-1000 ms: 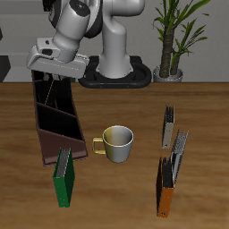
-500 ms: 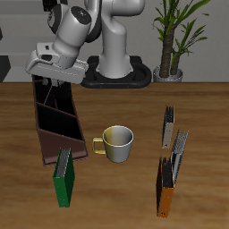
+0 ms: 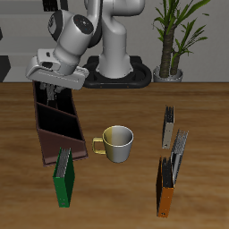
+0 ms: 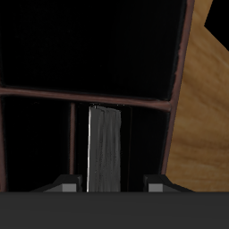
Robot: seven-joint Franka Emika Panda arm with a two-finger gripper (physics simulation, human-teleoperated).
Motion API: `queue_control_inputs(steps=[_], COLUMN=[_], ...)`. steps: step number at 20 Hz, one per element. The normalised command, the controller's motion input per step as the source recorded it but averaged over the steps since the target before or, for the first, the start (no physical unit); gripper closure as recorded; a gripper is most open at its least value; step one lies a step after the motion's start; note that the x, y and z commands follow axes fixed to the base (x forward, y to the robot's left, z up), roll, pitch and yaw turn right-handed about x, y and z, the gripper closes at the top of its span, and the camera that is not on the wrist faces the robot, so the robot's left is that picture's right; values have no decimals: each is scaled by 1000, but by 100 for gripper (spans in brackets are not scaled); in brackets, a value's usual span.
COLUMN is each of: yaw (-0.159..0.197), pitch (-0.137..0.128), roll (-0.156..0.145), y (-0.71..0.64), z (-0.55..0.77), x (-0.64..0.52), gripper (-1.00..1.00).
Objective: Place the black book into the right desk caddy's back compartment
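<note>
Your gripper (image 3: 51, 92) hangs over the far end of the right desk caddy (image 3: 57, 121), fingers spread apart; the black book (image 4: 104, 148) stands upright inside the back compartment (image 4: 40, 143), touching neither finger.

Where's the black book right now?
Wrist view: the black book stands upright between the jaws, inside the right desk caddy, beside an inner partition.

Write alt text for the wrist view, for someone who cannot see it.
Seen from the pincer, a thin black book stands on edge, pale page edge toward the camera, between the two fingertips inside the dark maroon-brown right desk caddy. An inner partition crosses just beyond the book, and wooden table shows beside the caddy's wall.
</note>
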Motion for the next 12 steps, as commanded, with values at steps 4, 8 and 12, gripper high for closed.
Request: queue_control_inputs(steps=[4,8,12], yaw=[12,-2,6], pitch=[25,14,-17], roll=[-1,3,34], y=[-14,0,169], z=[-69,-33,74], x=[24,0,-93], gripper=[-100,-100,-100])
